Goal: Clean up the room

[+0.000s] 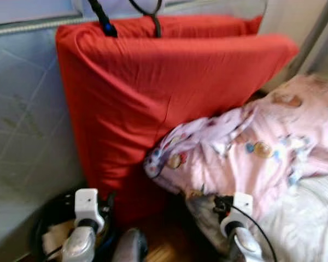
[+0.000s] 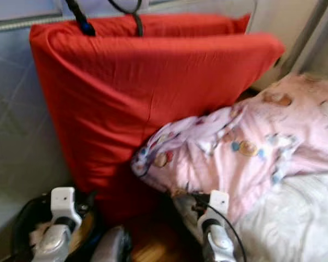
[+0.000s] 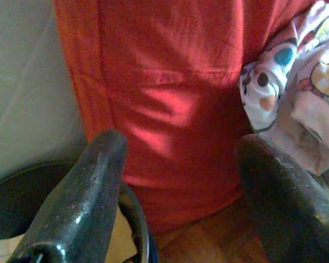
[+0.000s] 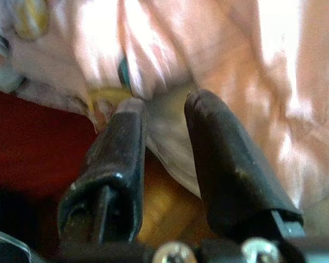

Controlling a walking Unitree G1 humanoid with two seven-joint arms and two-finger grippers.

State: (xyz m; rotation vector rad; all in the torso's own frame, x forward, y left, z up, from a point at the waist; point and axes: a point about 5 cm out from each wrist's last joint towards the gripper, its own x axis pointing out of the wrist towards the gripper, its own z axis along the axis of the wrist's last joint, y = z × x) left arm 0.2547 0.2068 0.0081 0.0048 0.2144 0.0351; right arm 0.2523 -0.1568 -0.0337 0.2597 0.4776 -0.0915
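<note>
Leaning against a pale blue wall (image 1: 22, 125) on the far left is a big red cushion (image 1: 153, 103), standing up on its edge, with a second red cushion (image 1: 208, 24) just behind it. Two black cords (image 1: 153, 16) hang down over the top of the red cushions. Down low on the left sits a round black bin (image 1: 49, 218) with something light and crumpled inside, and it is right beside the bottom of the front cushion. The left gripper (image 3: 181, 181) hangs just above that bin, with its two black fingers (image 3: 88, 192) spread wide apart and nothing held between them; past them you can see the red cushion and a bit of brown wood floor (image 3: 208, 241). Moving to the middle, a pink blanket (image 1: 246, 147) with little round pictures on it is bunched up and pressed against the lower side of the red cushion. The right gripper (image 4: 164, 126) is down at the bottom edge of this blanket, and its fingers (image 4: 120, 148) have a small gap between them, with a fold of the pink cloth lying right at the tips. They do not grip the cloth. On the far right, the blanket spreads over a white bed cover (image 1: 311, 218), and a pale curtain (image 1: 317, 38) hangs behind.
</note>
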